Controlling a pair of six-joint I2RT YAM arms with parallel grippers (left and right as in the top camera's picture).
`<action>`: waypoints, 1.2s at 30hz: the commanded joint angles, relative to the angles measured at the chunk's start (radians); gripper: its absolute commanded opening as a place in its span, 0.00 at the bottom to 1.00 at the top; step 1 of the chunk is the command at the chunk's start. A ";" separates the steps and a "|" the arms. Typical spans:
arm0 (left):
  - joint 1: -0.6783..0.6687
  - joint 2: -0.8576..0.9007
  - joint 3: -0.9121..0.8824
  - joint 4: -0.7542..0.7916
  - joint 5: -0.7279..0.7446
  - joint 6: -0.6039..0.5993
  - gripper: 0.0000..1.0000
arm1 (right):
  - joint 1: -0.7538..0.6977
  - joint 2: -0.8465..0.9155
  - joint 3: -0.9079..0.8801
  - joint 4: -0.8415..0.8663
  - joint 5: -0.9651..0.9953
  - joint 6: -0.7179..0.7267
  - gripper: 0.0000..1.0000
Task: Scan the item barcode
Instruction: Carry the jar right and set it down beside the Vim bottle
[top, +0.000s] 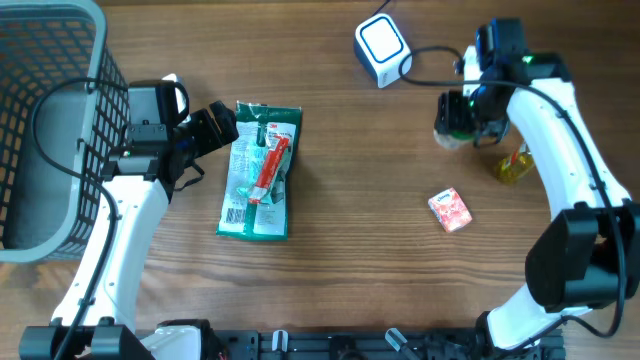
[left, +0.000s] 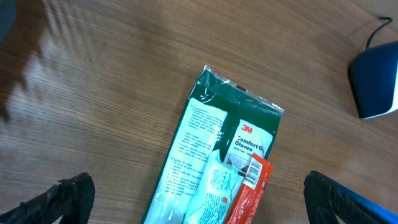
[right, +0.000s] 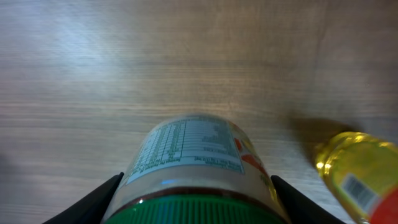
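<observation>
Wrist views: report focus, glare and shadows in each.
Right wrist: the jar shows a fairly sharp label, its green lid blurred by closeness; the yellow bottle glints and casts a shadow leftward. Left wrist: the glove packet is sharp, with glare on its crinkled green top.

I'm looking at a wooden table (top: 380, 250). A grey wire basket (top: 95, 60) stands at its far left corner. Right of it a green 3M Comfort Gloves packet (top: 245, 200) lies flat. A white barcode scanner (top: 382, 50) sits at the far edge. A green-lidded jar (top: 452, 118) is at the far right; I can't tell if its base touches the wood. A yellow bottle (top: 513, 165) lies just beside it, and a small pink packet (top: 450, 210) lies nearer.
</observation>
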 joint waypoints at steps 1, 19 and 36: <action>0.004 -0.013 0.016 0.003 0.011 0.005 1.00 | 0.002 0.000 -0.098 0.069 0.021 0.035 0.10; 0.004 -0.013 0.016 0.003 0.011 0.005 1.00 | 0.002 0.000 -0.196 0.182 0.158 0.032 0.67; 0.004 -0.013 0.016 0.000 0.011 0.005 1.00 | 0.002 -0.001 -0.177 0.162 0.141 -0.024 0.76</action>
